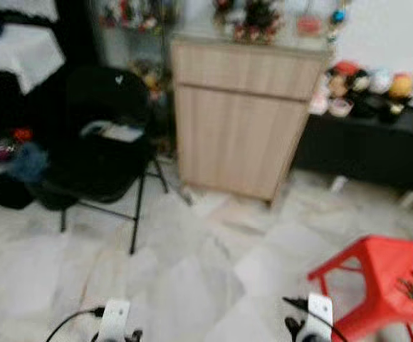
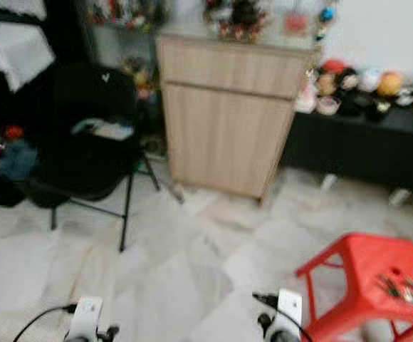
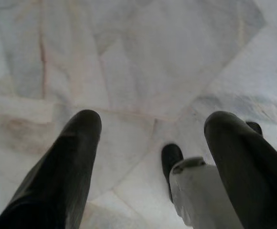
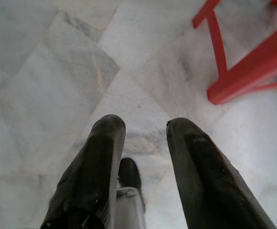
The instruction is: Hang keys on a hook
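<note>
both arms hang low over the marble floor [image 1: 192,285]; left gripper [image 3: 153,143] fingers apart, empty; right gripper [image 4: 145,138] fingers apart, empty. keys [image 2: 404,287] lie on the red stool [image 2: 363,274], front right. risk: head views blurred, so a reach could misjudge and knock the keys off.

Left hand [image 3: 150,126] and right hand [image 4: 145,126] hang low (fingers parted, holding nothing).
</note>
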`<state>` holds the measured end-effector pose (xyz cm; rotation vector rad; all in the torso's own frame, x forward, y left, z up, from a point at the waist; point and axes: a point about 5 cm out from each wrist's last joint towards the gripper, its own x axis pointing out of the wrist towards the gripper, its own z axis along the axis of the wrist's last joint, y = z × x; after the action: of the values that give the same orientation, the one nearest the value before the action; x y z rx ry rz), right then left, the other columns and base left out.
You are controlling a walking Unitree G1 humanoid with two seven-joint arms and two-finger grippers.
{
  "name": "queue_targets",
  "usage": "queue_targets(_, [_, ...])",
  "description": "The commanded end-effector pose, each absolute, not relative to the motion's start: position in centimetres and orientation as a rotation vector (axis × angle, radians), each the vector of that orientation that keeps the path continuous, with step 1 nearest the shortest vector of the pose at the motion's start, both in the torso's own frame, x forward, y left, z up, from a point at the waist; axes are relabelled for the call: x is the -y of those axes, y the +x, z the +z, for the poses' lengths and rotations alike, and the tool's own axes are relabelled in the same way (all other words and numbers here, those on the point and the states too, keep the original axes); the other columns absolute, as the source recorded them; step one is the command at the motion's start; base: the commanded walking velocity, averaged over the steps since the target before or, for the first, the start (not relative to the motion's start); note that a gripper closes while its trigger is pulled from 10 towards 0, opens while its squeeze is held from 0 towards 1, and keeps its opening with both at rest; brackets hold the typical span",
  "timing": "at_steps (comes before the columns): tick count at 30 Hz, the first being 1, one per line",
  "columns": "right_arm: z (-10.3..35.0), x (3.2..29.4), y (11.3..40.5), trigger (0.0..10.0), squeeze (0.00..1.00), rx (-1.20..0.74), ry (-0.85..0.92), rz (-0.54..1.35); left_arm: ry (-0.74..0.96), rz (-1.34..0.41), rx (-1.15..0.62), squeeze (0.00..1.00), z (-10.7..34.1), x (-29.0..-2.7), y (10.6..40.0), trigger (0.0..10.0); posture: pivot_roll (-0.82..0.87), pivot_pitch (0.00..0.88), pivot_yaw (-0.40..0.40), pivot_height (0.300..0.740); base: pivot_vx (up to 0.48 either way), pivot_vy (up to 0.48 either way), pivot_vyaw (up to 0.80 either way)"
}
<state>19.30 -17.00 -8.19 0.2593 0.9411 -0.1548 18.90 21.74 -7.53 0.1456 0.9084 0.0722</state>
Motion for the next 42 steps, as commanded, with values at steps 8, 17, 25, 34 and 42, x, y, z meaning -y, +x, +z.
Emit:
queue_targets(8, [-8.12,17.14,19.38,10.0,0.00,-0.926,0.283,-0.180,0.152,0.065,-0.920,0.00,-7.76,-21.56,18.52,10.0,0.03,0.000,-0.030,0.740,0.000,-0.200,0.00])
queue_targets(17, [-8.20,17.06,19.30,10.0,0.00,-0.948,0.271,-0.176,0.154,0.065,-0.918,0.00,-7.72,-21.60,18.59,10.0,0.03,0.000,-0.024,0.740,0.000,-0.280,-0.17])
queue_targets(25, [-8.25,17.09,19.20,10.0,0.00,-0.947,0.268,-0.183,0.157,0.066,-0.920,0.00,-7.76,-21.77,18.42,10.0,0.03,0.000,-0.023,0.740,0.000,-0.279,-0.75])
queue_targets(34, [-8.20,17.15,19.23,10.0,0.00,-0.929,0.276,-0.189,0.156,0.066,-0.919,0.00,-7.78,-21.71,18.41,10.0,0.03,0.000,-0.026,0.740,0.000,-0.280,-0.08])
queue_targets(42, [-8.16,17.13,19.28,10.0,0.00,-0.927,0.246,-0.161,0.161,0.064,-0.920,0.00,-7.77,-21.74,18.41,10.0,0.03,0.000,-0.021,0.740,0.000,-0.277,0.00])
